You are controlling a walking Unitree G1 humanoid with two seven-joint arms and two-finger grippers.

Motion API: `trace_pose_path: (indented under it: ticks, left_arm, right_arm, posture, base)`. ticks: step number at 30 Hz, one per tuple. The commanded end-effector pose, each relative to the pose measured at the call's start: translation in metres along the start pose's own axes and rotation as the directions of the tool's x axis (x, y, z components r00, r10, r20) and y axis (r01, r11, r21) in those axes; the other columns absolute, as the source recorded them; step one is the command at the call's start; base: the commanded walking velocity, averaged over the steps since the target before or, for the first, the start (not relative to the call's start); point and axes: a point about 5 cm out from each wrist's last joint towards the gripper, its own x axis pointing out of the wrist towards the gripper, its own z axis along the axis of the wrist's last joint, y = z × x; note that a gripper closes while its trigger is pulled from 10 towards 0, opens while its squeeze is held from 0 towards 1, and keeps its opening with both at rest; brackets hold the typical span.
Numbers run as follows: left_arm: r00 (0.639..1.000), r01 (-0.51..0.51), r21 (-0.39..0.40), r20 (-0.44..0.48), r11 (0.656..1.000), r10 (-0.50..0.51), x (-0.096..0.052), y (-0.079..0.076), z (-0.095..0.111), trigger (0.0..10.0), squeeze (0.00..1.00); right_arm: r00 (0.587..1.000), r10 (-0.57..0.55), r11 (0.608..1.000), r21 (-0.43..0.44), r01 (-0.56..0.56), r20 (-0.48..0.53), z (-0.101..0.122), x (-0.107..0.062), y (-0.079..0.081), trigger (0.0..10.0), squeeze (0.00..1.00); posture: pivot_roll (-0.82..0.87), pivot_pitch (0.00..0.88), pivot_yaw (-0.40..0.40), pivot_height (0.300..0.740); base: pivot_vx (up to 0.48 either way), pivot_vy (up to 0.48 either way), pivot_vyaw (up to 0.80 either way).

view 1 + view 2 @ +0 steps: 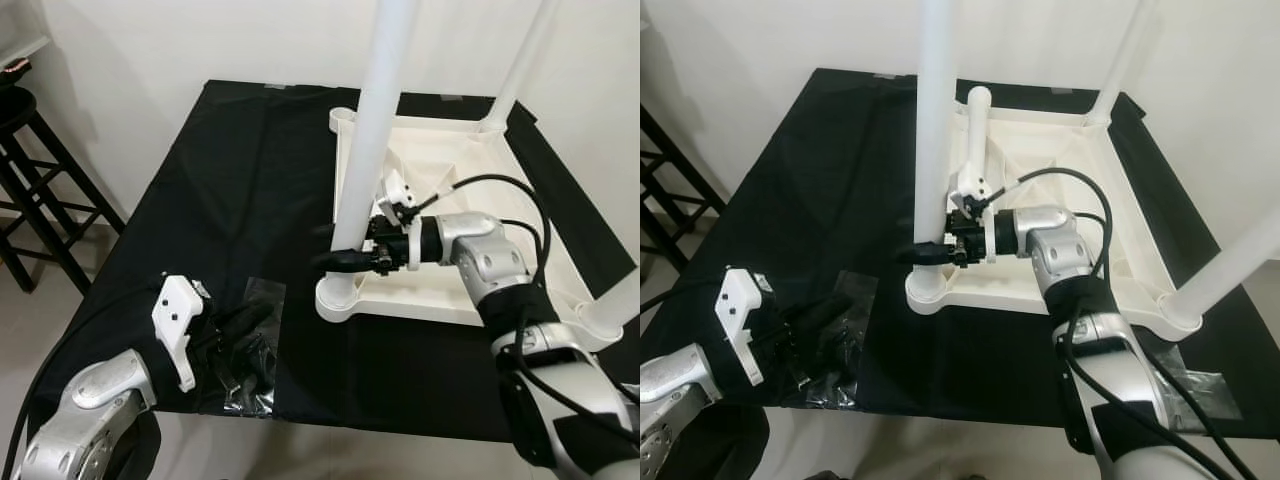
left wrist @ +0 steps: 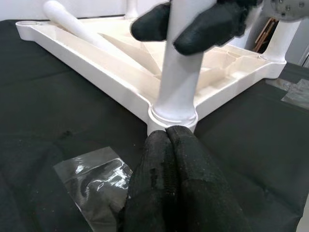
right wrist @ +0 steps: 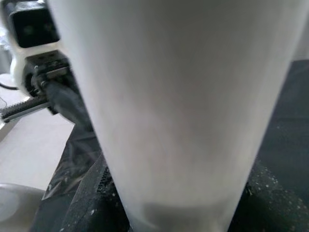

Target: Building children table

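Leg (image 1: 372,130) within right pincer (image 1: 345,258)

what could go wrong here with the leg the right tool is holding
The right tool grips the near white leg low, just above its corner socket, so the tall part above could lever sideways and tip out of line or pop loose. The upturned tabletop lies on a loose black cloth, so a hard push might slide it. The left tool, shut, hovers near a clear plastic bag and could drag it along if lowered.
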Motion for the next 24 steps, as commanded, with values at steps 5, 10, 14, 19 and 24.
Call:
trace_pose_path:
  ticks: [5, 10, 14, 19, 24]
  left_arm:
    - [1.000, 0.001, 0.012, -0.015, 1.000, -0.001, -0.005, 0.001, 0.000, 10.0, 0.00]
    - [1.000, 0.012, 0.004, -0.012, 1.000, -0.012, -0.003, 0.004, 0.001, 10.0, 0.00]
    - [1.000, 0.027, 0.003, -0.013, 1.000, -0.027, -0.001, 0.003, 0.001, 10.0, 0.00]
    - [1.000, -0.009, 0.014, -0.003, 1.000, 0.009, -0.003, 0.001, 0.001, 10.0, 0.00]
    - [1.000, 0.003, 0.012, -0.005, 1.000, -0.003, -0.001, 0.001, 0.001, 10.0, 0.00]
  right_arm:
    - [0.734, -0.661, 0.723, 0.130, 0.678, -0.152, -0.065, 0.047, 0.059, 0.0, 0.00]
    - [0.675, -0.720, 0.669, 0.098, 0.737, -0.162, -0.058, 0.050, 0.077, 0.0, 0.00]
    - [0.664, -0.731, 0.665, 0.053, 0.745, -0.161, -0.062, 0.040, 0.065, 0.0, 0.00]
    - [0.760, -0.621, 0.757, 0.106, 0.645, -0.191, -0.062, 0.054, 0.077, 10.0, 0.00]
    - [0.859, -0.506, 0.843, 0.168, 0.511, -0.077, -0.041, 0.055, 0.076, 10.0, 1.00]
  posture:
    - [0.10, 0.144, -0.057, 0.740]
    - [0.05, 0.129, -0.040, 0.740]
    - [0.08, 0.129, -0.058, 0.740]
    - [0.08, 0.132, -0.061, 0.740]
    - [0.09, 0.126, -0.059, 0.740]
  base:
    - [0.000, 0.000, 0.00]
    - [0.000, 0.000, 0.00]
    - [0.000, 0.000, 0.00]
    - [0.000, 0.000, 0.00]
    - [0.000, 0.000, 0.00]
